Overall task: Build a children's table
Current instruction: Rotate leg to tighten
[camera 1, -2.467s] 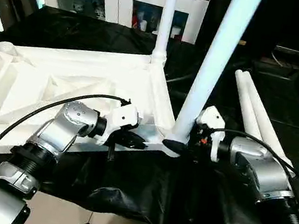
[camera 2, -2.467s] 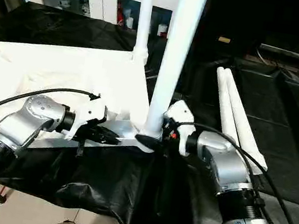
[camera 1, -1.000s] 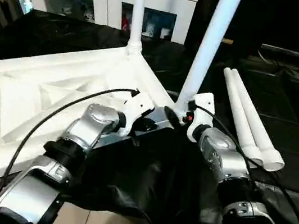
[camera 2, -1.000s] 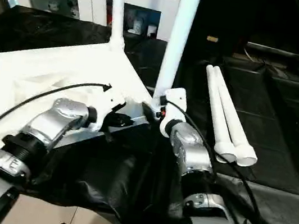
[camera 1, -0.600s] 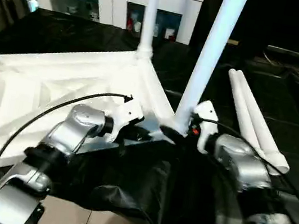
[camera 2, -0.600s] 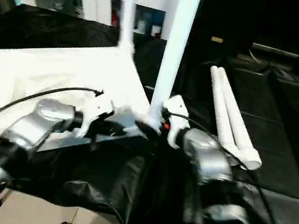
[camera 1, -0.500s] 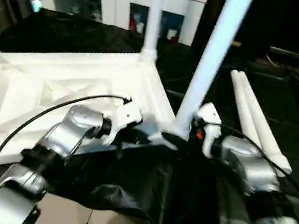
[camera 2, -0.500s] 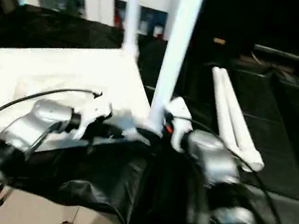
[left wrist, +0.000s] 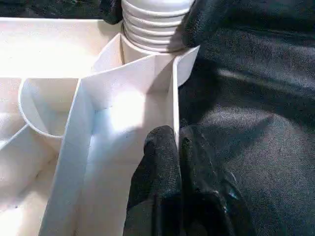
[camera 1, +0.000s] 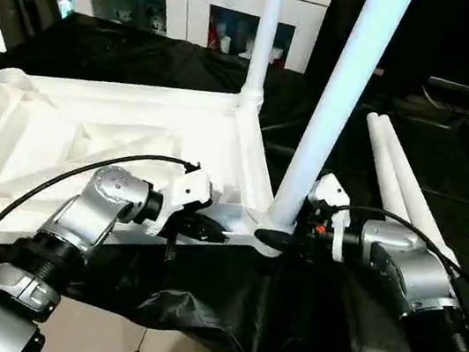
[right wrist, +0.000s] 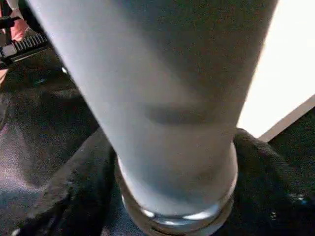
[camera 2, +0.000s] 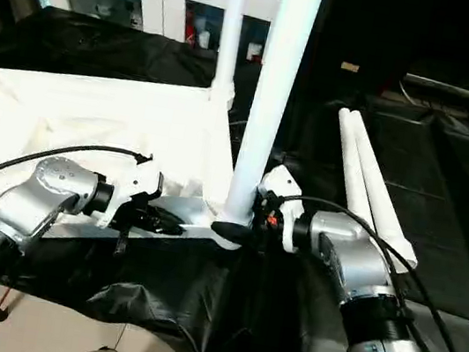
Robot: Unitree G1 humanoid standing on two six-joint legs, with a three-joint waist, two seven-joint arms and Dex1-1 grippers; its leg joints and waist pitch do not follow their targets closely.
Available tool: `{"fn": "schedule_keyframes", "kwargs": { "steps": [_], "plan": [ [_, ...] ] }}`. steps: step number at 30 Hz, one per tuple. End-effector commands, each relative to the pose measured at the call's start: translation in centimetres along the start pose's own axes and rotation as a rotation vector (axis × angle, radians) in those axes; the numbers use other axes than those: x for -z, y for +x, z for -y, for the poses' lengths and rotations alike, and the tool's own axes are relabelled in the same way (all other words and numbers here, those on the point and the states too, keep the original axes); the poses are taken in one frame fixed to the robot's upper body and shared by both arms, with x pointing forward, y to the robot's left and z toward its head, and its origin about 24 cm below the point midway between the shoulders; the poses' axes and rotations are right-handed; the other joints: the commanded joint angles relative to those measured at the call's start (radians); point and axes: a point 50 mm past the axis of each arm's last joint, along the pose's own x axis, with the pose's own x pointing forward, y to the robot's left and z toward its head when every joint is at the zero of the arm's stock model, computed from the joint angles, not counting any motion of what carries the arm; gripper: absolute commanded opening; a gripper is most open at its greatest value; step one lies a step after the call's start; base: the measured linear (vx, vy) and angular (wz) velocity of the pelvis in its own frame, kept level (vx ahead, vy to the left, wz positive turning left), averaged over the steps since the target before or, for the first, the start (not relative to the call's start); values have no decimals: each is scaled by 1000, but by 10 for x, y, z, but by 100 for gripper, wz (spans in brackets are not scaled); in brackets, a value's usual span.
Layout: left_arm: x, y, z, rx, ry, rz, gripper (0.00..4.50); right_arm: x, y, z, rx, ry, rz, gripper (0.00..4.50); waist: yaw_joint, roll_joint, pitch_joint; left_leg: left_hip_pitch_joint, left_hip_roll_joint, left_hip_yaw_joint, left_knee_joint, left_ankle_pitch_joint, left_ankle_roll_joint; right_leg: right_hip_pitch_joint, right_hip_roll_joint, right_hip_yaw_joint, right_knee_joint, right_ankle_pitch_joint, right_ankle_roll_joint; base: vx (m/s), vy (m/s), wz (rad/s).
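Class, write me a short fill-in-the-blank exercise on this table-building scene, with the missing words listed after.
1. The tabletop lies with its ribbed underside facing ____.
2. ____ legs already stand upright in its corner sockets.
3. Two spare legs lie on the ____ cloth.
4. The left hand is pinched shut on the tabletop's ____, while the right hand sits around the base of the near leg.

Missing words: up; two; black; rim

Two loose legs (camera 1: pixel 398 186) right of upturned table (camera 1: pixel 115 144)
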Motion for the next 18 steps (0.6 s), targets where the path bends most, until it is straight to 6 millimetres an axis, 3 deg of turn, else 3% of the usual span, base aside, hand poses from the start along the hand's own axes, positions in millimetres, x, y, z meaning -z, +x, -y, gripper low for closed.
{"fn": "schedule_keyframes", "kwargs": {
  "steps": [1, 5, 6, 10, 13, 18],
  "plan": [
    [-15, 3, 0, 12, 53, 45, 0, 0, 7, -7, -36, -9, -3, 306, -1, -4, -83, 25, 43, -21, -66, -219, 17, 45, -82, 45, -75, -260, -199, 0, 0, 0],
    [-17, 5, -3, -28, 38, 59, 0, 2, 12, -8, 2, 6, 18, 290, -3, -4, -83, 25, 42, -21, -66, -225, 15, 43, -83, 45, -76, -276, -195, 0, 0, 0],
    [-20, 9, -12, -133, 10, 70, 0, 5, 21, 1, 163, 36, 40, 285, -5, -4, -82, 26, 43, -21, -67, -220, 7, 40, -83, 47, -75, -278, -194, 0, 0, 0],
    [-26, 15, -24, -259, -34, 81, 0, 7, 34, 9, 338, 109, 67, 282, -16, -6, -81, 31, 38, -26, -69, -260, -21, 40, -84, 44, -84, -345, -177, 0, 0, 0],
    [-32, 20, -31, -336, -65, 89, 0, 6, 44, 10, 414, 165, 97, 281, -18, -3, -82, 32, 38, -25, -69, -257, -22, 38, -84, 46, -84, -328, -176, 0, 0, 0],
    [-50, 38, -43, -466, -112, 122, 0, -4, 77, 4, 535, 220, 163, 280, -18, -3, -85, 29, 35, -23, -67, -231, -17, 40, -83, 46, -81, -274, -185, 0, 0, 0]
  ]
}}
